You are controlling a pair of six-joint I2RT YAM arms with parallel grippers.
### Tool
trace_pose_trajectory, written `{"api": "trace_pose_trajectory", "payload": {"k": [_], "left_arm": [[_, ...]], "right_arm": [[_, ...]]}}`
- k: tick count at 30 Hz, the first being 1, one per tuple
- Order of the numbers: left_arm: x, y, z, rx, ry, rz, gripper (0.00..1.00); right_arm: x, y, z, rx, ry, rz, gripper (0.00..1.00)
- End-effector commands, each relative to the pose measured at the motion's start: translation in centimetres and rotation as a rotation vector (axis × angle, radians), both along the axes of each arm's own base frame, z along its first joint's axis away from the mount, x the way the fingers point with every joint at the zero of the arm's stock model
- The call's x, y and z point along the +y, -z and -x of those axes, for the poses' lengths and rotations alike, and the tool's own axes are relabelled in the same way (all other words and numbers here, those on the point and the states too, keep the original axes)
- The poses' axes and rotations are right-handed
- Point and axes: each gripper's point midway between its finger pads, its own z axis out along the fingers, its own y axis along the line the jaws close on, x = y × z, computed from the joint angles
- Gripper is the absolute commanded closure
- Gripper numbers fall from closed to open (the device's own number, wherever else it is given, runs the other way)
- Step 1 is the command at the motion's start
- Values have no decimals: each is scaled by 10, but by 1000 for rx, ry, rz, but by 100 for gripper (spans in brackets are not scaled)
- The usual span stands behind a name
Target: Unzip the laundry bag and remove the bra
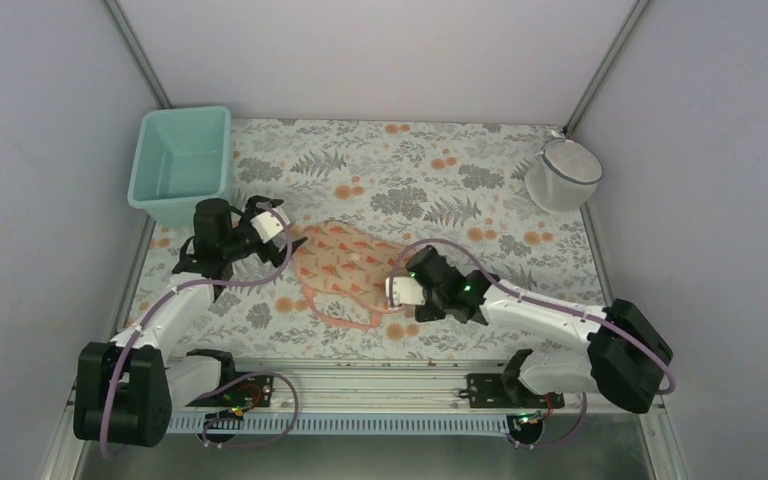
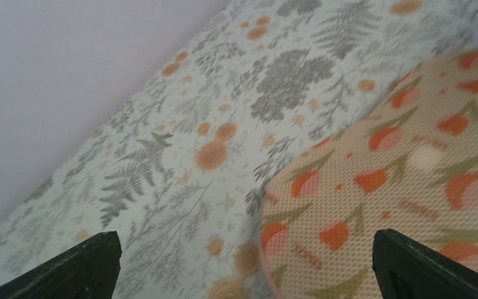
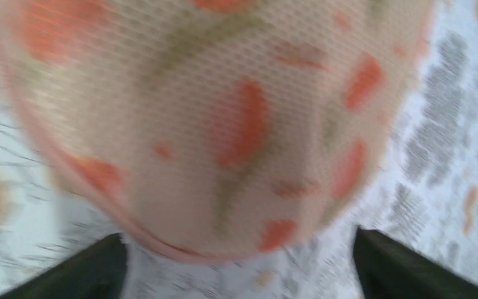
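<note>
The peach-pink mesh laundry bag point(image 1: 345, 262) lay mid-table point(image 1: 410, 170); the teal plastic tub point(image 1: 185, 165) sat in the far-left corner, the white mesh basket point(image 1: 563, 175) far-right.

The laundry bag point(image 1: 345, 262) lies flat on the table point(image 1: 440, 170), near the middle, a little toward the left edge and closer to the near edge than the far one. It is an oval, domed pouch of peach-pink mesh printed with orange-red shapes on olive stems point(image 2: 398, 168). A pink rim runs round it, and on the near side this rim shows as a thin loop lying on the surface. The close view of its mesh point(image 3: 224, 124) is blurred.
</note>
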Motion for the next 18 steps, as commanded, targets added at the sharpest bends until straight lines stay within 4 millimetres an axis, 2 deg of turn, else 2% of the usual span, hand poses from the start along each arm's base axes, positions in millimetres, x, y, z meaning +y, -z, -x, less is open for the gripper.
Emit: {"api": "trace_pose_trajectory", "payload": {"k": [1,3,6,8,10,11,12,14,16,18], "left_arm": [[23,17,-16,-70,-87,-190,0],[34,21,-25,-56,-140,-239,0],[38,29,-32,30,-173,-247,0],[38,28,-38,161,-246,-148,0],[34,23,-43,329,-328,13,0],[23,17,-42,435,-341,140,0],[14,16,-38,513,-331,227,0],[0,19,-30,653,-331,372,0],[-6,30,-25,750,-367,448,0],[-5,43,-22,792,-418,461,0]], "right_arm": [[-1,-47,-32,-121,85,-113,0],[13,-74,-31,-104,104,-234,0],[45,-134,-29,-20,176,-531,0],[59,-176,-38,70,309,-781,0],[54,-193,-59,190,493,-976,0],[44,-190,-72,275,599,-1047,0],[35,-179,-82,361,704,-1088,0],[11,-139,-97,495,968,-1115,0],[-13,-91,-100,607,1221,-1088,6],[-24,-54,-88,704,1368,-1051,8]]}}
